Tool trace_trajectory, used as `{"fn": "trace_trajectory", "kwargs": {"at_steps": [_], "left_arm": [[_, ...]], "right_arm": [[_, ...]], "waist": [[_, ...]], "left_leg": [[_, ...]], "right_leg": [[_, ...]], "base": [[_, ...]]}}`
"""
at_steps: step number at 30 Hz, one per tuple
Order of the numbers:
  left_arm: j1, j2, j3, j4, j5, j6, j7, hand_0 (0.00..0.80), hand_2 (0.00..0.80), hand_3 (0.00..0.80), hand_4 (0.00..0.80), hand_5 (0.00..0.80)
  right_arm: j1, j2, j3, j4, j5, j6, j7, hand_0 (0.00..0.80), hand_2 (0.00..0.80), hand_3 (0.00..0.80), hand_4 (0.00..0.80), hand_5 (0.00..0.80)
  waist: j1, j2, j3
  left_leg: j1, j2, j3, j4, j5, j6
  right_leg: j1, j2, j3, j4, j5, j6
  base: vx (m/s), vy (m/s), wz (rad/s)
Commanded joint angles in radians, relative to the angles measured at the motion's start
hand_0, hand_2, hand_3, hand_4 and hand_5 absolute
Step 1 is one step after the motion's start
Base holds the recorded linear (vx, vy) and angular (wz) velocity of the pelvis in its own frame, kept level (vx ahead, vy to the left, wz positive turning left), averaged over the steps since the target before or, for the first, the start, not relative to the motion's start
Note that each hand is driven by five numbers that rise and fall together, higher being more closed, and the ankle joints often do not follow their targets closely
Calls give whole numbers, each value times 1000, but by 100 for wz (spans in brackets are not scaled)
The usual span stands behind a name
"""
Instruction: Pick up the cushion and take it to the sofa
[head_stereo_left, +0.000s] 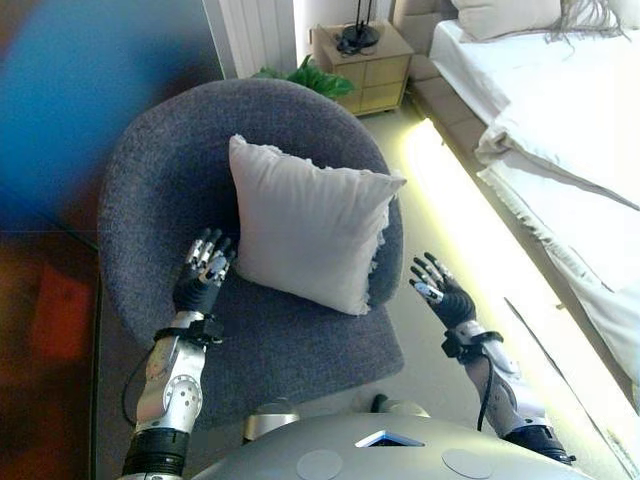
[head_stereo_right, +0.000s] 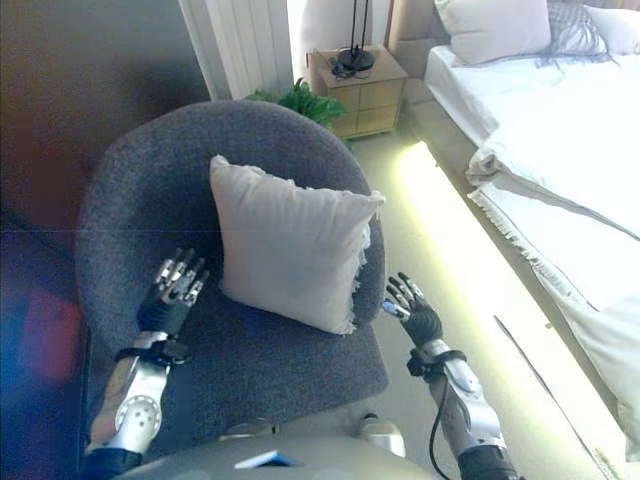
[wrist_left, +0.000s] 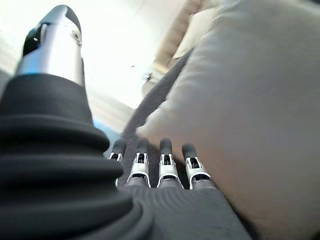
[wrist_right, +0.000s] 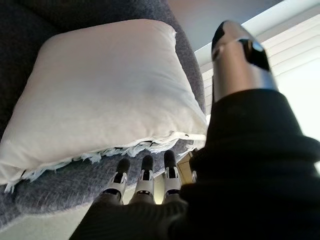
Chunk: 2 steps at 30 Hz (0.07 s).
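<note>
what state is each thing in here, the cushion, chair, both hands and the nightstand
cushion: propped against the armchair back, not held
armchair: upright, holding the cushion
left hand: open, beside the cushion's left edge
right hand: open, off the cushion's fringed right edge, apart from it
nightstand: drawers closed, dark lamp base on top

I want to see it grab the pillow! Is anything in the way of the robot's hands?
Nothing visible blocks them. The cushion leans on the grey armchair, with the left hand open beside one edge and the right hand open off the other, past the seat's rim.
</note>
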Motion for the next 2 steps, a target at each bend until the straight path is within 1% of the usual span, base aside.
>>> {"fn": "trace_trajectory", "kwargs": {"at_steps": [1, 2], "left_arm": [[-13, 38, -36, -2, 17, -44, -9, 0, 0, 0, 0, 0], [-8, 44, -48, 0, 38, -53, 3, 0, 0, 0, 0, 0]], "right_arm": [[-31, 15, 29, -26, 87, -78, -10, 0, 0, 0, 0, 0], [-27, 19, 39, -18, 79, -81, -9, 0, 0, 0, 0, 0]], "waist": [[4, -4, 10], [5, -3, 10]], "left_leg": [[-27, -3, 60, 39, -18, 44], [-27, -6, 58, 34, -16, 45]], "right_leg": [[-41, -7, -23, 35, 18, 0], [-41, -6, -23, 31, 19, 1]], "base": [[-87, 5, 2], [-61, 4, 1]]}}
